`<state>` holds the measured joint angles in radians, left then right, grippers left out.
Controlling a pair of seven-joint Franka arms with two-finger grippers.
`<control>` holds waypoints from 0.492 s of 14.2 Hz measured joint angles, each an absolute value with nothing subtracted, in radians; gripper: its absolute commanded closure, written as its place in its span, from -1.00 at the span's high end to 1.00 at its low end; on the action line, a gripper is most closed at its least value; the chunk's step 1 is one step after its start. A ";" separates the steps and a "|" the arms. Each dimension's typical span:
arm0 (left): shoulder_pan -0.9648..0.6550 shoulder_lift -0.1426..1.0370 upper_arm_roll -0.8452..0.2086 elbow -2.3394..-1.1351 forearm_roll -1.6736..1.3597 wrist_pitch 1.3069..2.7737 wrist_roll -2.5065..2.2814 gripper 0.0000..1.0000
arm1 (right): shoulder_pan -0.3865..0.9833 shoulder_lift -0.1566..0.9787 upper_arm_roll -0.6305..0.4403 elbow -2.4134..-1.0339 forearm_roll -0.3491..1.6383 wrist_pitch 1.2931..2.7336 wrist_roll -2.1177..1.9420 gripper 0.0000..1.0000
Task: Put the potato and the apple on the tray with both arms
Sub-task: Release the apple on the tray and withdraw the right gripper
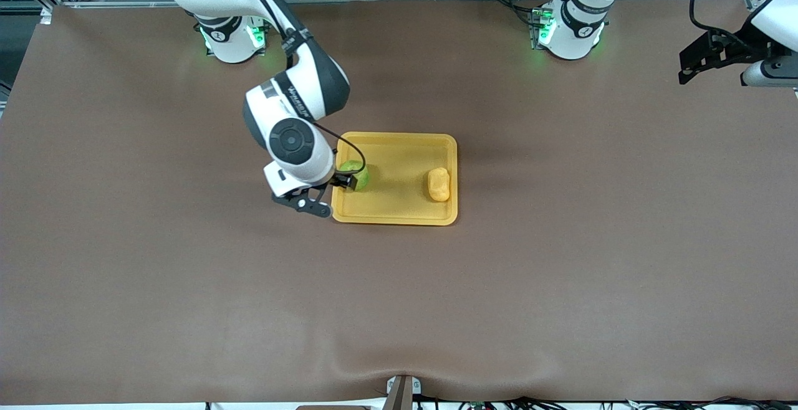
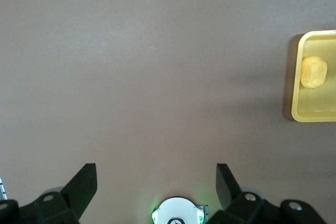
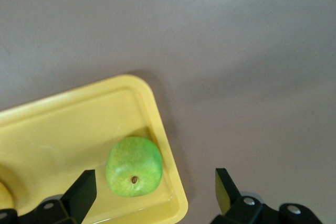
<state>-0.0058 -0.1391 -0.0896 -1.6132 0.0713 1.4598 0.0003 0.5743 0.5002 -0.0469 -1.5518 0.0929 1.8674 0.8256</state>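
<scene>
Yellow-orange tray [image 1: 399, 148] sits mid-table in the front view with both items already on it: the potato [image 1: 438, 184] at the tray's end toward the left arm, the apple [image 1: 355, 174] at the end toward the right arm, close against that rim. Judging from that, both placements look done; only the right arm's pull-back is left. The right gripper [image 1: 345, 181] hangs well above the tray's edge just beside the apple, and this view doesn't settle its finger state. The left gripper [image 1: 711, 55] waits up at the left arm's end of the table, well apart from the tray. Left wrist view: fingers spread wide, nothing between them, bare brown table [image 2: 157, 77] below; the tray's corner [image 2: 296, 111] shows with the potato [image 2: 314, 72] inside the rim, a pale yellow-orange, smooth, blocky lump. Right wrist view: right gripper [image 3: 155, 195] released, fingers wide apart and clear of the apple [image 3: 134, 167]. The apple rests on the tray [image 3: 63, 129] floor near the rounded corner, close to the rim, whether touching it I can't tell. It's round, bright green with lighter patches, dark dimple facing the camera. The potato is barely visible at this view's edge.
</scene>
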 measured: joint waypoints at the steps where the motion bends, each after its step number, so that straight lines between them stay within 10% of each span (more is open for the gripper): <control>1: -0.005 -0.139 -0.088 -1.614 0.071 1.460 0.000 1.00 | 0.550 0.499 -0.047 -1.513 0.093 1.825 0.806 1.00; 7: -0.003 -0.139 -0.086 -1.619 0.056 1.460 -0.033 1.00 | 0.423 0.497 -0.050 -1.342 0.093 1.634 0.693 1.00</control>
